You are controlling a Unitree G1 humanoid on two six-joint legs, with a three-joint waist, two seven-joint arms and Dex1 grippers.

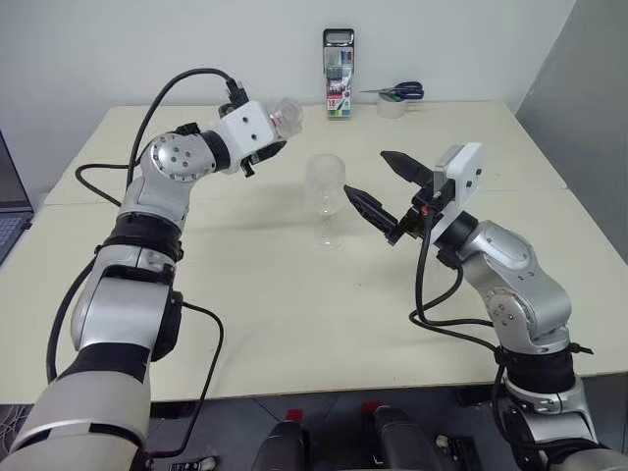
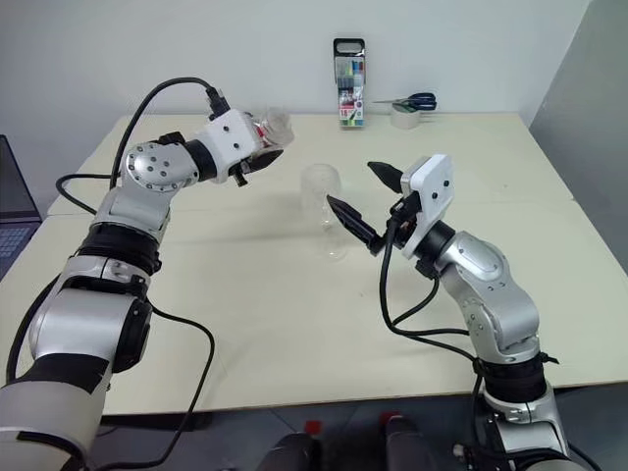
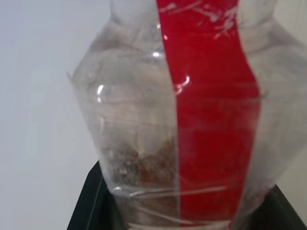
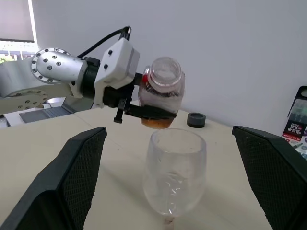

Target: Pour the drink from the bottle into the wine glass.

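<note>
Left gripper (image 4: 146,112) clamps the bottle (image 4: 162,91) low on its body, uncapped, raised just behind and above the glass (image 1: 327,196). Bottle looks thin, soft plastic, nearly empty, light: squeezes easily, so hold low and firm. Right gripper (image 1: 378,186) gapes wide beside the glass. Glass is fragile, tippy; steady it at the bowl.

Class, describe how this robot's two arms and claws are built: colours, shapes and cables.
Both arms are silver-grey rounded shells with black joint bands and loose black cables. Each wrist carries a white boxy housing. The left claw and right claw have black fingers, the right one's tapering to points.
</note>
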